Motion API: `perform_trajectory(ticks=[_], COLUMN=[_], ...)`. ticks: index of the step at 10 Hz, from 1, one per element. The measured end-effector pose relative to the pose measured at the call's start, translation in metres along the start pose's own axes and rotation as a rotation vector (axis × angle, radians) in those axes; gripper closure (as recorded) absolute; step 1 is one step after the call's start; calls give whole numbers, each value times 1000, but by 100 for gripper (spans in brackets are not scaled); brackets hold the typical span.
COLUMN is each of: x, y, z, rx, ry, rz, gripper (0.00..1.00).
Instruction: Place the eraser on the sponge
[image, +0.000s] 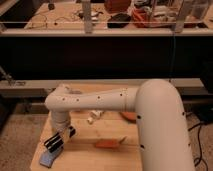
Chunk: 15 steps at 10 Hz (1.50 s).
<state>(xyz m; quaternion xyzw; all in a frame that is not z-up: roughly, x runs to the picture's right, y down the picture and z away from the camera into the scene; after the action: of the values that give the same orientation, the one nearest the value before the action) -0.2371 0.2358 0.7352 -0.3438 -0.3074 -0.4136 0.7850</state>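
Observation:
My gripper (55, 142) hangs at the front left corner of the small wooden table (85, 159), at the end of the white arm (95, 101) that reaches in from the right. Right below and touching it lies a flat blue-grey piece (47, 159), which looks like the sponge. A small white block (94, 118) lies on the table's middle, apart from the gripper. I cannot make out anything held in the gripper.
A flat orange-brown object (108, 143) lies right of the gripper, and another brownish object (128, 115) sits partly behind the arm. Behind the table runs a dark counter front (100, 60), with a cluttered wooden bench (65, 17) above.

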Motion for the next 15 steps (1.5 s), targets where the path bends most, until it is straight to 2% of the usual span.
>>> perform_trajectory(ticks=[1,3,4,5,7,9,10,12,13,15], x=[-3,-22,-34,-50,-67,-87,-89,-90,-91,-90], y=[-1,-15,-24,-29,-34,-26,-25,-24,-24,-23], z=[3,19,28,39,49,49,47,42,41,39], rx=[-15,-50,-68,-97,-114,-113,-109,-95,-92,-88], ry=[-4,-27,-44,-66,-83,-66,-53,-2,15,38], rz=[-37,-179,-261,-390,-518,-649,-661,-664,-664,-659], gripper=[100,100,99,95,79,55,47,25,21,20])
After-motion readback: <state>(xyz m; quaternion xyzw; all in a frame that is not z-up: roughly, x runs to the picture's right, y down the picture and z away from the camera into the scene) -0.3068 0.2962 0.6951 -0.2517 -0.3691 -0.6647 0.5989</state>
